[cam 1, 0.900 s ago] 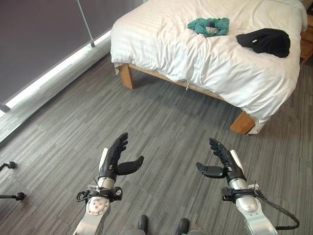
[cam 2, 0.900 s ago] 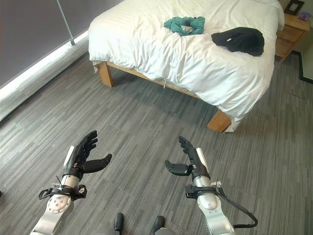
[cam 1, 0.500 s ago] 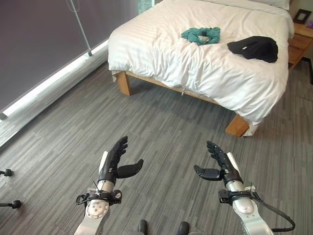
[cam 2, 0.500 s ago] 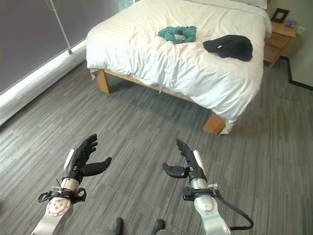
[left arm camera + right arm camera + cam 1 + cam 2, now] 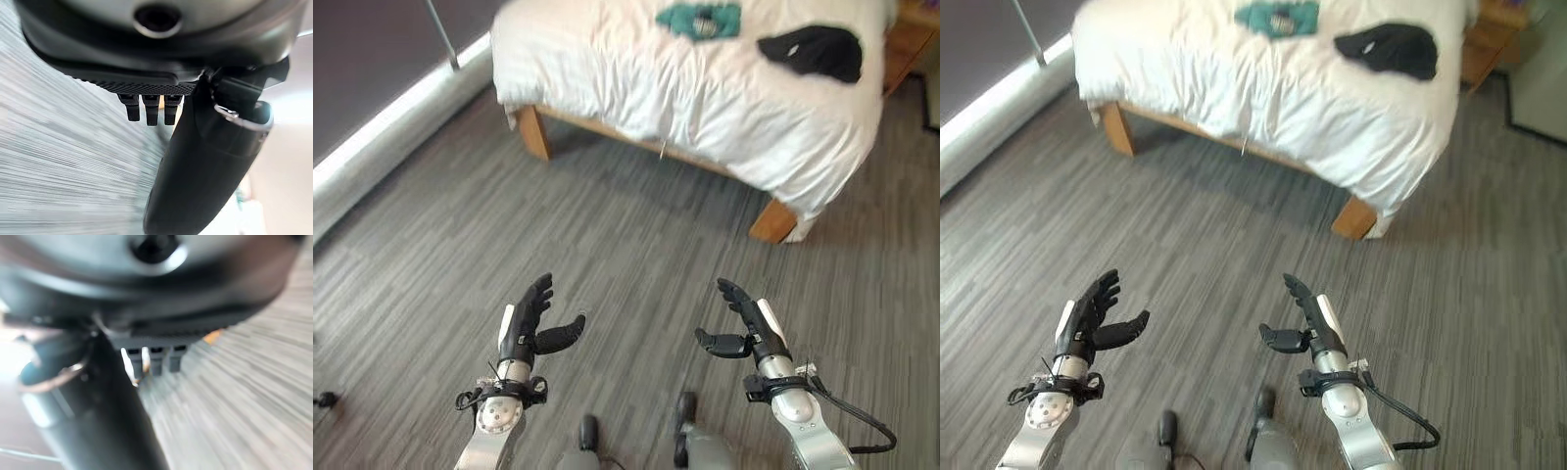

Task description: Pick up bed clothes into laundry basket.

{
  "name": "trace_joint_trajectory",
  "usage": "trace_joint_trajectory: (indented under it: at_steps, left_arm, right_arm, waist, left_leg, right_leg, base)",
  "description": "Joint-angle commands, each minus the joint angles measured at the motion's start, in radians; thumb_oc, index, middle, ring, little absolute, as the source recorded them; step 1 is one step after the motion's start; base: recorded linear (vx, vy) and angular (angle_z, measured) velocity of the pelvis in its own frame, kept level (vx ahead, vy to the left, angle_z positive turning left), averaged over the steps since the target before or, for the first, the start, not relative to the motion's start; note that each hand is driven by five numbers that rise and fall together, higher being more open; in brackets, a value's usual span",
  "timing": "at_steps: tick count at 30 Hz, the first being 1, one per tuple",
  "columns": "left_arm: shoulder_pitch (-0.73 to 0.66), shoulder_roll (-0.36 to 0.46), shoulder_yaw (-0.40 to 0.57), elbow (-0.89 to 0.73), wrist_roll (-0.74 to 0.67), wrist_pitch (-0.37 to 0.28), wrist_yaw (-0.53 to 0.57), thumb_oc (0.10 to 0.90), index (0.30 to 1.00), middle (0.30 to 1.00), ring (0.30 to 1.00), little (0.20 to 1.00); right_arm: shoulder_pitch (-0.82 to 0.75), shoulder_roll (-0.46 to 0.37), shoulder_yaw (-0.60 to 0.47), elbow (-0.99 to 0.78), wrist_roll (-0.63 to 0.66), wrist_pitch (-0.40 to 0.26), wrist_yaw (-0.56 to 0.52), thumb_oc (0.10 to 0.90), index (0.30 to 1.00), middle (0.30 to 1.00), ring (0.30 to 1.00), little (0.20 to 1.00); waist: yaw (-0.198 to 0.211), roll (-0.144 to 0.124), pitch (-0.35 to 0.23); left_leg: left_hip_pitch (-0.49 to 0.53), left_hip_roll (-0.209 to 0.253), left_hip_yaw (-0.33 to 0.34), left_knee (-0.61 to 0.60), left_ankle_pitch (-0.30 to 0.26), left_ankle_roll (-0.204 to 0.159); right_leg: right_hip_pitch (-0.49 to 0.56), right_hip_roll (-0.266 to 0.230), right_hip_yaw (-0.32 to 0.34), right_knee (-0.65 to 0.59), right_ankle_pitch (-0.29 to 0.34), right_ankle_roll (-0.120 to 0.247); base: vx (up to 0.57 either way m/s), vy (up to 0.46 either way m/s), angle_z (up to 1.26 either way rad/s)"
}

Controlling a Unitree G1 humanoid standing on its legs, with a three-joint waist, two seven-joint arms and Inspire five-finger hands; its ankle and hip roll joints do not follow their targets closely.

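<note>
Left eye view | left hand [image 5: 522, 331], right hand [image 5: 752, 335]: fingers spread, empty (over floor) | clothes [image 5: 811, 49] on bed [image 5: 705, 103]

Two crumpled garments are lying apart on the white bed [image 5: 724, 108] — a teal one [image 5: 699, 20] and a black one [image 5: 811, 51].

So there's a wooden-framed bed with a white striped duvet [image 5: 705, 93] sitting on grey wood-grain plank floor [image 5: 607, 255]. On the duvet, a crumpled teal garment [image 5: 700, 20] lies near the middle, with a bunched-up black garment [image 5: 813, 49] just beside it, closer to the bed's right edge.
</note>
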Motion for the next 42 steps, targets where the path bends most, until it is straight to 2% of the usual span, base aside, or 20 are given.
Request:
trace_joint_trajectory:
  at_steps: [1,2,3,5,8,12,14,16,17,20,21,23,27,29,31,33,36,38,39,42]
  left_arm:
    - [0.013,0.055,0.023,-0.149,0.003,-0.101,-0.020,0.800,0.900,0.900,0.900,0.900]
    - [0.012,0.049,0.021,-0.145,-0.017,-0.103,-0.025,0.800,0.900,0.900,0.900,0.900]
    - [0.004,0.048,0.014,-0.146,-0.029,-0.096,-0.030,0.800,0.900,0.900,0.900,0.900]
    - [-0.007,0.050,-0.003,-0.147,-0.049,-0.096,-0.043,0.800,0.900,0.900,0.900,0.900]
    - [-0.018,0.056,-0.015,-0.137,-0.047,-0.098,-0.044,0.800,0.900,0.900,0.900,0.900]
    - [-0.008,0.058,-0.012,-0.142,-0.053,-0.097,-0.057,0.800,0.900,0.900,0.900,0.900]
    - [-0.002,0.061,-0.011,-0.143,-0.052,-0.093,-0.055,0.800,0.900,0.900,0.900,0.900]
    - [0.002,0.061,-0.012,-0.141,-0.049,-0.089,-0.054,0.800,0.900,0.900,0.900,0.900]
    - [0.007,0.061,-0.015,-0.132,-0.042,-0.081,-0.047,0.800,0.900,0.900,0.900,0.900]
    - [0.008,0.061,-0.022,-0.119,-0.032,-0.084,-0.032,0.800,0.900,0.900,0.900,0.900]
    - [0.010,0.064,-0.019,-0.122,-0.030,-0.085,-0.032,0.800,0.900,0.900,0.900,0.900]
    - [0.030,0.077,-0.017,-0.138,-0.005,-0.079,-0.033,0.800,0.900,0.900,0.900,0.900]
    - [0.036,0.120,-0.009,-0.179,0.033,-0.068,-0.034,0.800,0.900,0.900,0.900,0.900]
    - [0.021,0.146,-0.006,-0.203,0.045,-0.070,-0.023,0.800,0.900,0.900,0.900,0.900]
    - [-0.005,0.174,0.001,-0.228,0.060,-0.068,-0.022,0.800,0.900,0.900,0.900,0.900]
    - [-0.027,0.184,0.001,-0.240,0.069,-0.070,-0.019,0.800,0.900,0.900,0.900,0.900]
    - [-0.044,0.182,-0.002,-0.243,0.090,-0.065,-0.026,0.800,0.900,0.900,0.900,0.900]
    - [-0.048,0.174,-0.006,-0.226,0.100,-0.059,-0.029,0.800,0.900,0.900,0.900,0.900]
    - [-0.052,0.167,-0.006,-0.215,0.097,-0.059,-0.034,0.800,0.900,0.900,0.900,0.900]
    - [-0.054,0.154,-0.005,-0.201,0.091,-0.063,-0.038,0.800,0.900,0.900,0.900,0.900]
  right_arm:
    - [-0.054,-0.004,-0.050,-0.094,0.003,-0.096,-0.025,0.800,0.900,0.900,0.900,0.900]
    - [-0.063,-0.016,-0.043,-0.081,0.008,-0.102,-0.035,0.800,0.900,0.900,0.900,0.900]
    - [-0.084,-0.028,-0.038,-0.079,0.009,-0.102,-0.043,0.800,0.900,0.900,0.900,0.900]
    - [-0.105,-0.052,-0.049,-0.090,0.026,-0.109,-0.061,0.800,0.900,0.900,0.900,0.900]
    - [-0.146,-0.070,-0.063,-0.085,0.034,-0.101,-0.077,0.800,0.900,0.900,0.900,0.900]
    - [-0.146,-0.074,-0.082,-0.092,0.020,-0.095,-0.081,0.800,0.900,0.900,0.900,0.900]
    - [-0.151,-0.071,-0.086,-0.084,0.021,-0.095,-0.090,0.800,0.900,0.900,0.900,0.900]
    - [-0.149,-0.066,-0.085,-0.079,0.022,-0.097,-0.091,0.800,0.900,0.900,0.900,0.900]
    - [-0.142,-0.060,-0.082,-0.066,0.024,-0.102,-0.099,0.800,0.900,0.900,0.900,0.900]
    - [-0.141,-0.051,-0.081,-0.048,0.030,-0.105,-0.115,0.800,0.900,0.900,0.900,0.900]
    - [-0.139,-0.047,-0.083,-0.049,0.033,-0.105,-0.113,0.800,0.900,0.900,0.900,0.900]
    - [-0.139,-0.025,-0.069,-0.040,0.018,-0.099,-0.105,0.800,0.900,0.900,0.900,0.900]
    - [-0.136,0.018,-0.052,-0.027,0.004,-0.093,-0.091,0.800,0.900,0.900,0.900,0.900]
    - [-0.158,0.032,-0.033,-0.017,0.005,-0.086,-0.088,0.800,0.900,0.900,0.900,0.900]
    - [-0.165,0.043,-0.034,-0.022,0.005,-0.084,-0.082,0.800,0.900,0.900,0.900,0.900]
    - [-0.166,0.045,-0.037,-0.034,0.002,-0.082,-0.083,0.800,0.900,0.900,0.900,0.900]
    - [-0.155,0.044,-0.052,-0.062,-0.005,-0.076,-0.086,0.800,0.900,0.900,0.900,0.900]
    - [-0.152,0.045,-0.060,-0.047,-0.004,-0.075,-0.095,0.800,0.900,0.900,0.900,0.900]
    - [-0.152,0.047,-0.061,-0.044,-0.006,-0.070,-0.098,0.800,0.900,0.900,0.900,0.900]
    - [-0.145,0.051,-0.066,-0.029,-0.010,-0.064,-0.098,0.800,0.900,0.900,0.900,0.900]
  waist:
    - [-0.010,-0.049,-0.063]
    - [0.001,-0.027,-0.058]
    - [0.010,-0.029,-0.043]
    - [0.035,-0.044,-0.008]
    - [0.066,-0.086,0.001]
    - [0.087,-0.106,-0.002]
    - [0.103,-0.106,-0.004]
    - [0.113,-0.097,-0.008]
    - [0.138,-0.083,-0.015]
    - [0.169,-0.093,-0.022]
    - [0.172,-0.093,-0.037]
    - [0.204,-0.095,-0.062]
    - [0.208,-0.140,-0.063]
    - [0.202,-0.133,-0.061]
    - [0.196,-0.133,-0.066]
    - [0.179,-0.137,-0.069]
    - [0.142,-0.143,-0.072]
    - [0.131,-0.137,-0.076]
    - [0.122,-0.127,-0.074]
    - [0.111,-0.121,-0.070]
  left_leg:
    - [0.349,0.114,0.081,-0.016,-0.140,-0.136]
    - [0.290,0.146,0.095,0.089,-0.051,-0.148]
    - [0.198,0.130,0.065,0.223,0.018,-0.146]
    - [0.057,0.102,0.073,0.467,0.081,-0.120]
    - [-0.107,-0.041,0.074,0.648,-0.028,-0.094]
    - [-0.197,-0.045,0.161,0.537,-0.072,-0.089]
    - [-0.216,-0.021,0.198,0.364,-0.063,-0.080]
    - [-0.206,-0.008,0.207,0.244,-0.024,-0.084]
    - [-0.221,0.025,0.213,0.023,0.103,-0.103]
    - [-0.323,0.004,0.181,-0.036,0.120,-0.123]
    - [-0.324,-0.002,0.165,-0.036,0.124,-0.124]
    - [-0.275,0.000,0.094,-0.032,0.207,-0.129]
    - [-0.138,-0.005,0.122,-0.022,0.142,-0.075]
    - [-0.082,0.012,0.148,-0.029,0.117,-0.053]
    - [-0.031,0.031,0.184,-0.036,0.075,-0.052]
    - [-0.001,0.029,0.198,-0.036,0.053,-0.051]
    - [0.049,0.020,0.192,-0.036,-0.001,-0.060]
    - [0.089,0.040,0.202,-0.036,-0.040,-0.077]
    - [0.131,0.064,0.214,-0.036,-0.063,-0.093]
    - [0.210,0.088,0.252,-0.036,-0.108,-0.112]
  right_leg:
    - [-0.075,0.009,0.006,0.015,0.189,-0.007]
    - [-0.041,0.037,-0.011,0.009,0.168,-0.032]
    - [-0.010,0.042,-0.028,0.000,0.154,-0.064]
    - [0.053,0.054,-0.047,-0.013,0.108,-0.115]
    - [0.098,0.038,-0.028,-0.017,0.055,-0.130]
    - [0.155,0.030,-0.032,-0.017,0.010,-0.122]
    - [0.201,0.039,-0.027,-0.017,-0.028,-0.109]
    - [0.224,0.050,-0.023,-0.017,-0.046,-0.101]
    - [0.281,0.066,-0.015,-0.017,-0.092,-0.089]
    - [0.352,0.065,0.011,-0.017,-0.131,-0.082]
    - [0.371,0.066,0.029,-0.017,-0.141,-0.076]
    - [0.444,0.048,0.099,-0.011,-0.148,-0.059]
    - [0.368,0.011,0.132,0.232,-0.024,0.001]
    - [0.285,0.003,0.081,0.373,0.081,0.029]
    - [0.245,-0.044,-0.034,0.413,0.129,0.037]
    - [0.223,-0.054,-0.090,0.366,0.120,0.033]
    - [0.193,-0.017,-0.095,0.173,0.054,0.008]
    - [0.152,-0.034,-0.138,0.046,0.071,0.010]
    - [0.090,-0.077,-0.184,-0.002,0.114,0.027]
    - [0.052,-0.100,-0.214,0.005,0.154,0.033]
  base:
    - [0.39,-0.203,1.10]
    - [0.28,-0.224,0.78]
    - [0.23,-0.259,0.29]
    - [0.21,-0.272,0.10]
    - [0.33,-0.188,0.10]
    - [0.31,0.014,0.02]
    - [0.39,0.137,0.09]
    - [0.43,0.182,-0.10]
    - [0.53,0.198,-0.20]
    - [0.52,0.241,-0.24]
    - [0.64,0.538,-0.60]
    - [0.63,0.569,-1.45]
    - [0.32,0.314,-0.96]
    - [0.23,0.246,-0.63]
    - [0.26,0.181,-0.39]
    - [0.32,0.100,-0.19]
    - [0.39,-0.005,-0.03]
    - [0.36,-0.096,0.08]
    - [0.37,-0.127,-0.05]
    - [0.39,-0.154,-0.18]
